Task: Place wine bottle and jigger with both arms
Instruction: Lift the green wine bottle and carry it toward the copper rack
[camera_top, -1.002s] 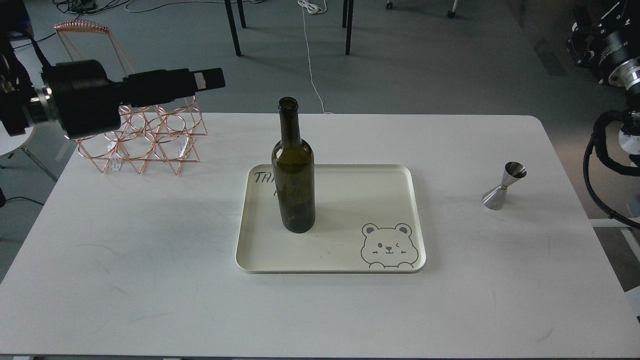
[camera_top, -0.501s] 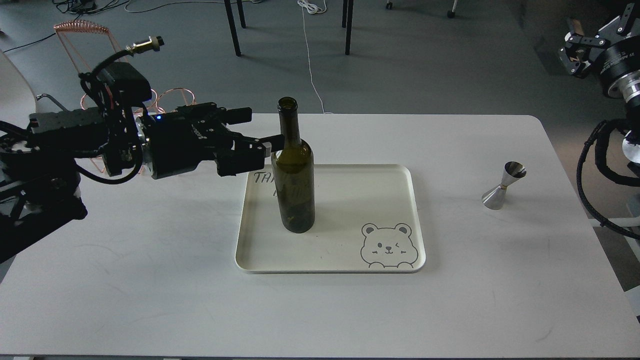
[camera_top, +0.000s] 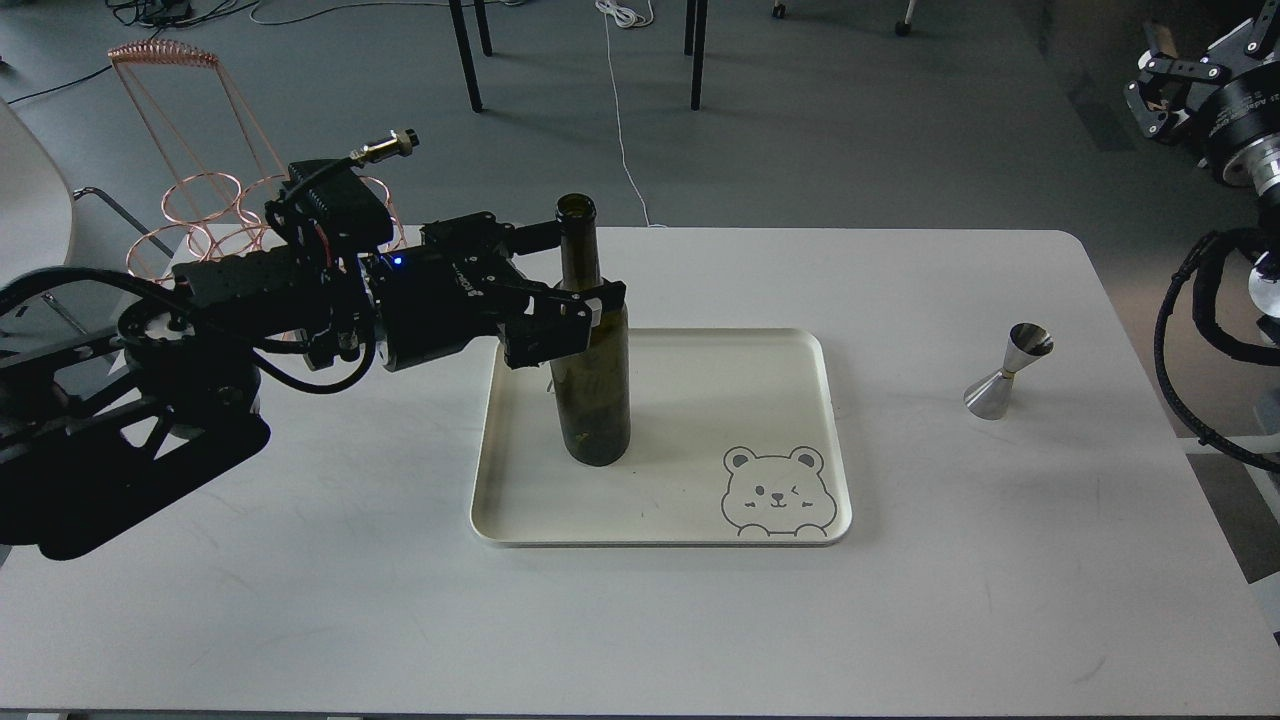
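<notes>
left gripper (camera_top: 575, 275): far finger passes behind wine bottle (camera_top: 590, 380), contact not readable | tray (camera_top: 800, 345): handwriting hidden by bottle and gripper | copper wire rack (camera_top: 200, 205): lower part hidden behind left arm | right arm (camera_top: 1225, 110): cut by frame edge, gripper partly in view

A white table (camera_top: 300, 620) with rounded corners fills the foreground. Beyond the table's far edge lies grey floor (camera_top: 850, 120), crossed by a white cable (camera_top: 620, 110). 4 dark furniture legs (camera_top: 465, 55) stand behind the table, with black cables (camera_top: 170, 12) at far left.
</notes>
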